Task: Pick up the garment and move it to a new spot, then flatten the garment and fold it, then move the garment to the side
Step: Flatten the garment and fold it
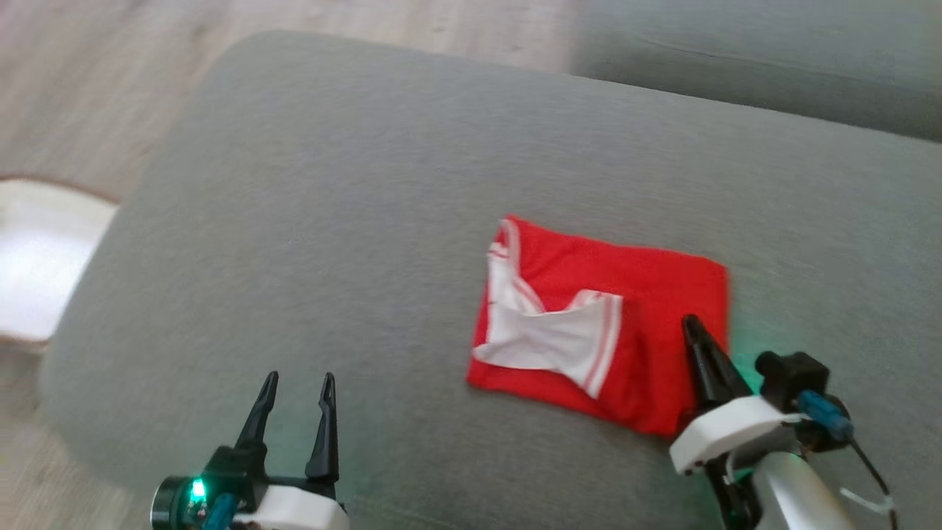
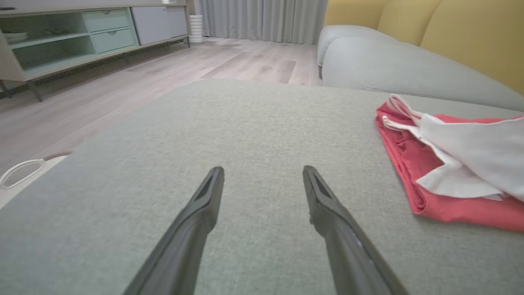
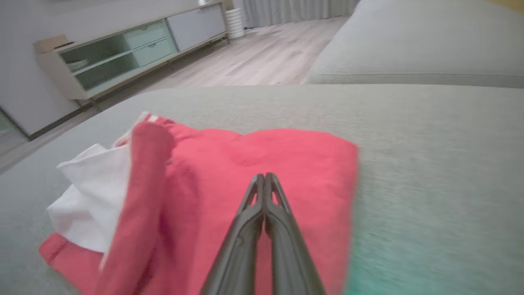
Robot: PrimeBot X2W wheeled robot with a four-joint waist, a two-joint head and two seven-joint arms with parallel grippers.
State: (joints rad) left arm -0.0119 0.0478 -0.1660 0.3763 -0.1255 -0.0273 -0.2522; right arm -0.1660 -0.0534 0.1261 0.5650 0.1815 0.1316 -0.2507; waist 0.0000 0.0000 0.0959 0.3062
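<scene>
The grey cushion (image 1: 368, 184) is broad, with rounded edges. Its left edge drops to the wood floor (image 1: 110, 73), where a blurred white object (image 1: 37, 258) sits just beside it, and past its far edge lies the sofa (image 1: 773, 59) seat. Most of the cushion's left half and far part is bare. Across the floor in the left wrist view stands a low cabinet (image 2: 73, 37) with open shelves and two drawers. Something pale lies on the top shelf, too small to tell what. The garment (image 1: 589, 280), red with a white, stripe-trimmed part on top of its left half, lies folded in a rough rectangle right of the cushion's middle, toward the robot's side, with bare cushion all round it. The right gripper (image 1: 690, 324) reaches over the garment's near right part. In the right wrist view its fingers are pressed together tip to tip above the red cloth, with no fabric seen between them. The left gripper (image 1: 300, 377) is over bare cushion, well apart from the garment's left edge, its fingers spread and holding nothing.
</scene>
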